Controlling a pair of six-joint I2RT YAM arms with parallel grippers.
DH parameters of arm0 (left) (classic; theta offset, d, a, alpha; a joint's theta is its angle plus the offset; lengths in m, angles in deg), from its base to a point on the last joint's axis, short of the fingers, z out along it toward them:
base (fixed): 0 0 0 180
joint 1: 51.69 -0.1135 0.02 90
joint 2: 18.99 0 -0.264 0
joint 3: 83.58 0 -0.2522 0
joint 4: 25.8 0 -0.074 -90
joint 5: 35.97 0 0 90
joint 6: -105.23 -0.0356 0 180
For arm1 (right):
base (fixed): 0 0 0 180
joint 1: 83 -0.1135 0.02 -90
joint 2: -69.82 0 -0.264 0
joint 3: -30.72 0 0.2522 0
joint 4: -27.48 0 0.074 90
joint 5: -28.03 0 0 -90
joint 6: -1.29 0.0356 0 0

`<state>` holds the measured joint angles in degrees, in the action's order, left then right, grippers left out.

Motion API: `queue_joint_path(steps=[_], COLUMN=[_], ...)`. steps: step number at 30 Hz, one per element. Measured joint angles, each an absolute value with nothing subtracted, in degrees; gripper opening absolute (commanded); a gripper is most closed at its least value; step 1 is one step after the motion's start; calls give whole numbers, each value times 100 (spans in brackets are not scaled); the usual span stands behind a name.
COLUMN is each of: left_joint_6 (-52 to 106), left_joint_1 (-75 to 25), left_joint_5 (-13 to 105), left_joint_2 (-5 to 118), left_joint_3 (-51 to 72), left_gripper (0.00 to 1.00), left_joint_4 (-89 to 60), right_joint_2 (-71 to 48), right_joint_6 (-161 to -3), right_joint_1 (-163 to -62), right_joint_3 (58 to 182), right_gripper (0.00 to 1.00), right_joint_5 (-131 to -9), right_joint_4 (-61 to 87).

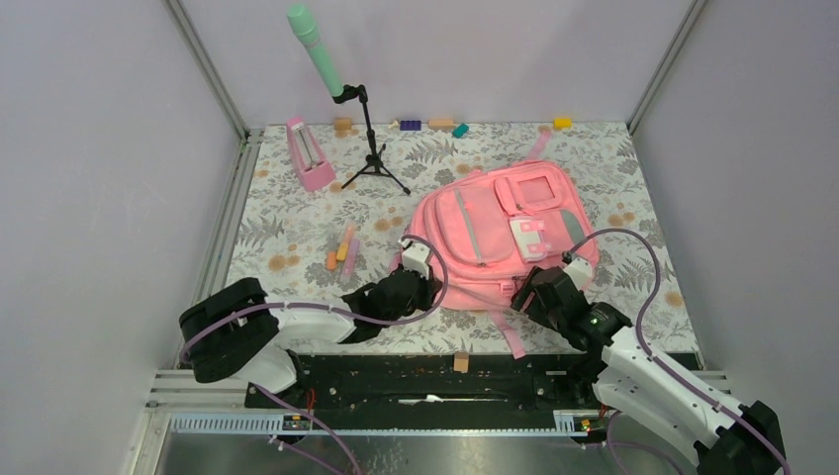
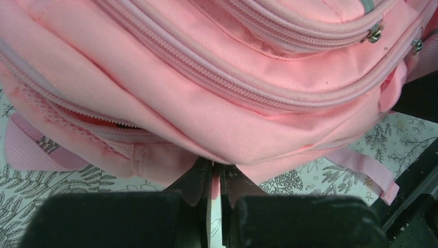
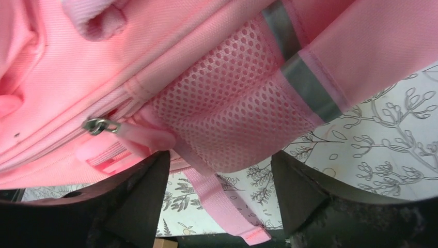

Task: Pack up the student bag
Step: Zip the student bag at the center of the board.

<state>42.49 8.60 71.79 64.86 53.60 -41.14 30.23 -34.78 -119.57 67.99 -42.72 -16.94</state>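
The student bag, a big soft pink backpack, lies flat on the floral table cover with its front pockets facing up. My left gripper is at its near left edge. In the left wrist view that gripper is shut, pinching a thin fold of the bag's pink fabric. My right gripper is at the near right corner. In the right wrist view it stands open, its fingers on either side of the mesh side pocket and a hanging pink strap, gripping nothing.
A pink metronome and a green microphone on a black stand are at the back left. Coloured sticks lie left of the bag. Small blocks line the back edge. A wooden block sits at the near edge.
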Motion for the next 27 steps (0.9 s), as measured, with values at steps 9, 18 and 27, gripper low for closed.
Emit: queue_joint_path(steps=[9,18,27], left_joint_6=[4299,3978,3705], left_joint_1=[888,888,880], left_joint_5=[7188,7498,7931], left_joint_2=[5859,5544,5394], left_joint_3=[5692,5701,5699], left_gripper=[0,0,0], left_joint_4=[-4049,-3688,-3469], right_joint_2=[2872,2896,2420], right_joint_6=[-3166,-3513,-3992], right_joint_1=[-11955,-11763,-11083], right_joint_3=[6257,6497,6841], right_gripper=[8,0,0], right_joint_5=[-4091,-3844,-3980], right_joint_4=[-693,-658,-601])
